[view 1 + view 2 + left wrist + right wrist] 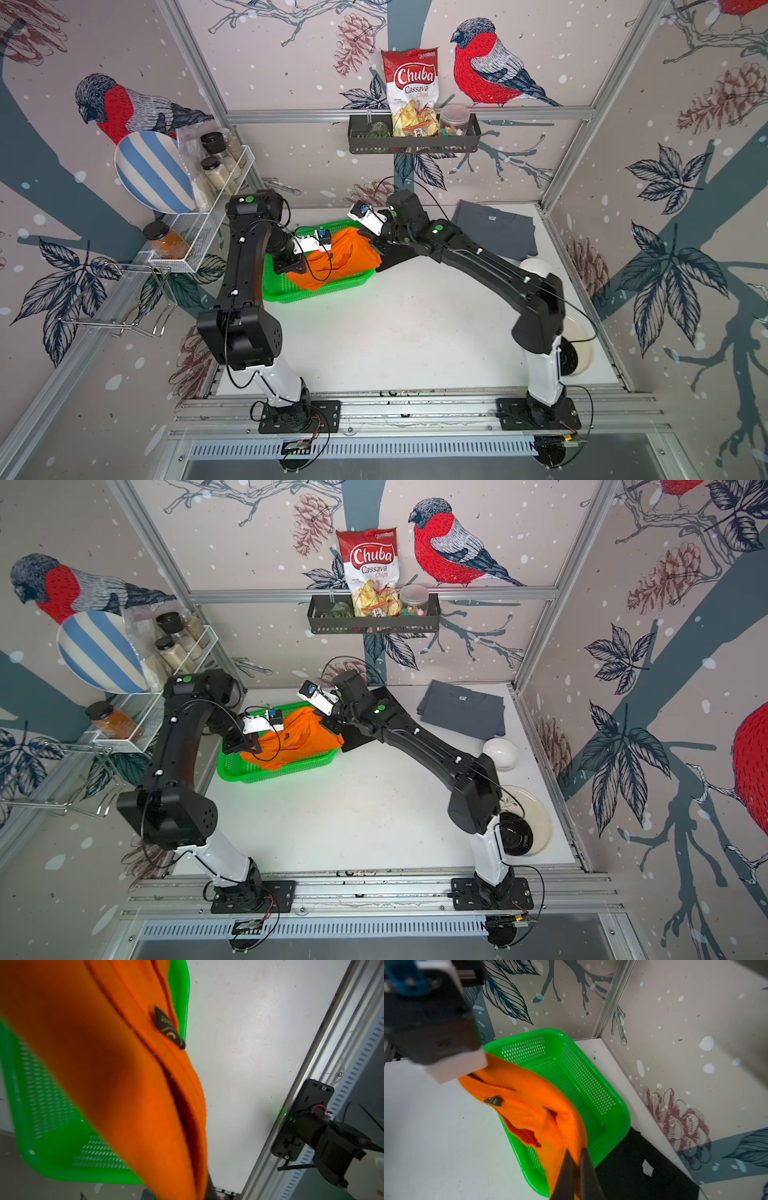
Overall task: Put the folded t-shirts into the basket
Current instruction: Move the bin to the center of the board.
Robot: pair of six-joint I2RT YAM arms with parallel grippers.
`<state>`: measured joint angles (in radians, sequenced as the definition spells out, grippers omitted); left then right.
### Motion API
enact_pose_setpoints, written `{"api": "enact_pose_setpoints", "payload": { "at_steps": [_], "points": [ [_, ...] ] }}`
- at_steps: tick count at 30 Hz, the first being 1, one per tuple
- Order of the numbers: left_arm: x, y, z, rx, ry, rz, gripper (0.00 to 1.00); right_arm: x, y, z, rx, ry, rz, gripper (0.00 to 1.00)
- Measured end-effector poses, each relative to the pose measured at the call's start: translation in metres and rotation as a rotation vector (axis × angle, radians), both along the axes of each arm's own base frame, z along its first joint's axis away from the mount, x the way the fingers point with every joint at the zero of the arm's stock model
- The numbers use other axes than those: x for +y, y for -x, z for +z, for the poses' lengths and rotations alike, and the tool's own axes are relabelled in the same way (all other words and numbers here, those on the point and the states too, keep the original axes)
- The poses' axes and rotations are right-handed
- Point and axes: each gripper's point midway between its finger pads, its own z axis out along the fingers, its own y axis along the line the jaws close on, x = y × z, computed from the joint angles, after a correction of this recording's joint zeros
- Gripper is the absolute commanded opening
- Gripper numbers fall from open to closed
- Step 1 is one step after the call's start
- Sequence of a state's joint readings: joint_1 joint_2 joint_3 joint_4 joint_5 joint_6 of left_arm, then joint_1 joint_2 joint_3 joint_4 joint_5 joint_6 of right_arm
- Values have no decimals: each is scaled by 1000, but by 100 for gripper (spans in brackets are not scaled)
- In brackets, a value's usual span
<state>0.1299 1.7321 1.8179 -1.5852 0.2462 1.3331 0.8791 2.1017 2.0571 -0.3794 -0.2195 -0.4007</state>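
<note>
The orange shirt (pixel 340 257) hangs slack over the basket (pixel 316 293), centre-left in both top views. The left tool (pixel 294 266) and right tool (pixel 574 1159) each pinch an end. Soft, light, saggy: corner grips suit it.

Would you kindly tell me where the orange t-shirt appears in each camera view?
Top view: orange t-shirt left of centre, over the green basket.
Top view: same place.
Left wrist: close up, covering the basket.
Right wrist: mid-picture, across the basket's rim.
Shared landmark: the green basket.
</note>
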Motion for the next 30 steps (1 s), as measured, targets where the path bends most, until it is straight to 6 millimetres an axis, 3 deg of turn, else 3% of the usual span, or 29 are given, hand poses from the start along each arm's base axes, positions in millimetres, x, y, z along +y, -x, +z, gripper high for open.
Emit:
{"api": "enact_pose_setpoints", "payload": {
  "at_steps": [4, 9, 12, 16, 20, 26, 30],
  "points": [
    [6, -2, -47, 84, -3, 69, 0, 17, -25, -54, 94, 23, -46, 0],
    [5, -19, -87, 87, 12, 125, 0, 22, -38, -111, 173, 75, -95, 0],
    [0, -14, -104, 112, 20, 128, 0, 22, -30, -128, 189, 106, -95, 0],
    [-18, 12, -123, 162, 21, 88, 0, 13, -4, -150, 223, 168, -81, 0],
    [-41, 41, -123, 169, 44, 27, 0, -11, 22, -153, 242, 210, -79, 0],
    [-82, 79, -135, 207, 54, -98, 0, -72, 55, -149, 260, 239, -110, 0],
    [-115, 90, -133, 193, 49, -187, 0, -114, 75, -128, 248, 230, -152, 0]
  ]
}}
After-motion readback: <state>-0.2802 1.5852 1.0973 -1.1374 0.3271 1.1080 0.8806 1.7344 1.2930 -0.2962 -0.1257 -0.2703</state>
